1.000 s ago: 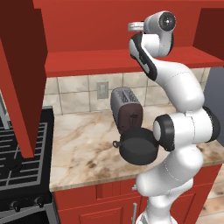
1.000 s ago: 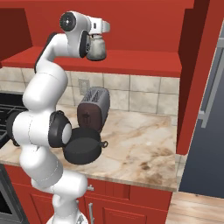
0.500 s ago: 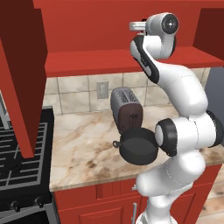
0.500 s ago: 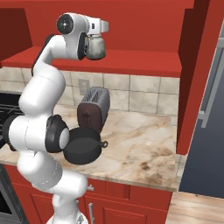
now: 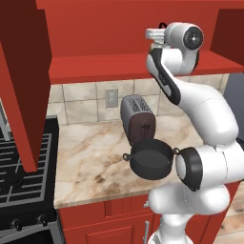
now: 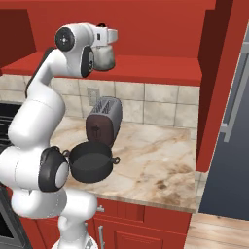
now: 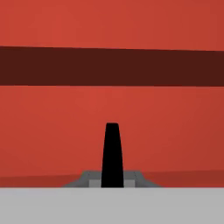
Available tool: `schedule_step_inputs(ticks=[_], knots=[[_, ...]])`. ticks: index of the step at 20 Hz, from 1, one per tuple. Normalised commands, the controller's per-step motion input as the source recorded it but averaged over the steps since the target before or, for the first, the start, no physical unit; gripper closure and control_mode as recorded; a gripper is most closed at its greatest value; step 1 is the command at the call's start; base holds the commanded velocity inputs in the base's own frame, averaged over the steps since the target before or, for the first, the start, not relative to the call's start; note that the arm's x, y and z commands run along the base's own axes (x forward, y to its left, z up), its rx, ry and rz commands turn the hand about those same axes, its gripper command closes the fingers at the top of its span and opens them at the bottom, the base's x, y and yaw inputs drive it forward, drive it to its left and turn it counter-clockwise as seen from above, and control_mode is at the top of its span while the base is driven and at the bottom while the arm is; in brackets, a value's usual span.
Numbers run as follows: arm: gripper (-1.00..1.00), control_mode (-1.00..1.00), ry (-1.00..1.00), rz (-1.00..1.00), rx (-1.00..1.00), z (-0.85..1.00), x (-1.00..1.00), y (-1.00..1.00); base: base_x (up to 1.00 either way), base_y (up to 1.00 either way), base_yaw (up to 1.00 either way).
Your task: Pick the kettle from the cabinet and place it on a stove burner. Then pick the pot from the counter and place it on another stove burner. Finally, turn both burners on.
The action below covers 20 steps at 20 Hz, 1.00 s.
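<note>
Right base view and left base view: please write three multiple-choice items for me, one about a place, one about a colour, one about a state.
1. Where is the pot?
A. On the stove
B. On the counter, in front of the toaster
C. On the cabinet shelf

2. What colour is the cabinet?
A. White
B. Blue
C. Red

3. In what state is the kettle?
A. Hanging right under the gripper, at shelf height
B. Lying on its side on the counter
C. Standing inside the pot

Answers:
1. B: the pot sits on the counter, just before the toaster.
2. C: the cabinet has a red shelf and red panels.
3. A: the kettle hangs upright directly below the gripper, whose tips are together.
</note>
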Motion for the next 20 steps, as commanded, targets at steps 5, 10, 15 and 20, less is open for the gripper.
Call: schedule_step_inputs(ticks=[5,10,15,20], knots=[[1.0,-1.0,0.0,-0.04,0.0,0.07,-0.64,0.03,0.0,0.0,0.0],[1.0,-1.0,0.0,-0.02,0.0,0.01,-0.66,0.01,0.0,0.0,0.0],[1.0,-1.0,0.05,0.0,0.0,0.0,-0.6,0.0,0.0,0.0,0.0],[1.0,-1.0,0.05,0.0,0.0,0.0,-0.58,0.0,0.0,0.0,0.0]])
